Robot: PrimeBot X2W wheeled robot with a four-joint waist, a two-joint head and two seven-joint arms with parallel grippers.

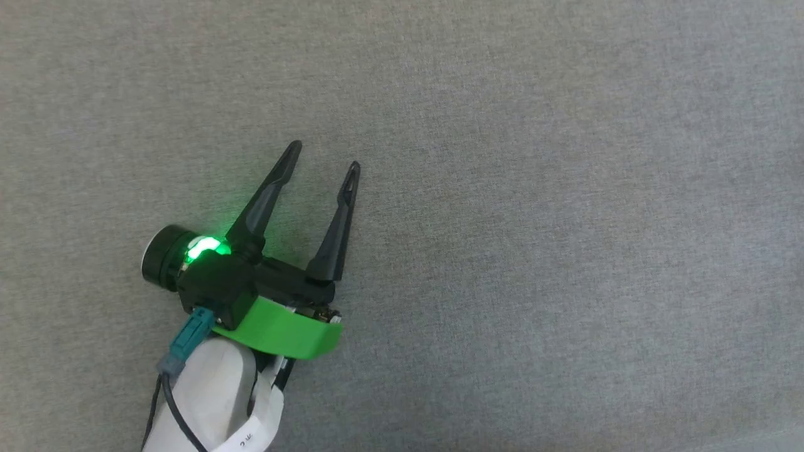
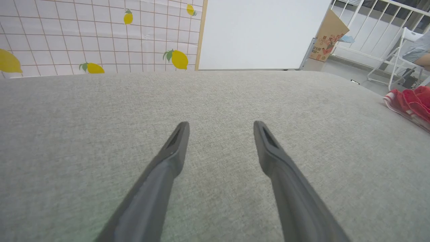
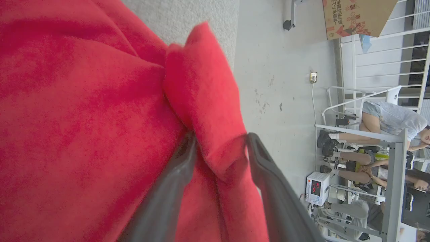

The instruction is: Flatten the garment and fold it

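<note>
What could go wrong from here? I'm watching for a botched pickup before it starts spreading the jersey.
The right gripper is opening around only a bunched fold of the garment, so the cloth may slip or lift as a lump instead of spreading. The left gripper hovers open over the bare grey surface, far from the cloth, so one-handed flattening may drag it.

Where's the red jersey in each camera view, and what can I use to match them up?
Head view: grey surface with the left gripper at lower left, jaws open.
Left wrist view: jersey bunched at the right edge, on the grey surface.
Right wrist view: jersey covers the left and centre, a fold between the right gripper's jaws.
Shared landmark: the grey surface; also the cardboard box in both wrist views.
</note>
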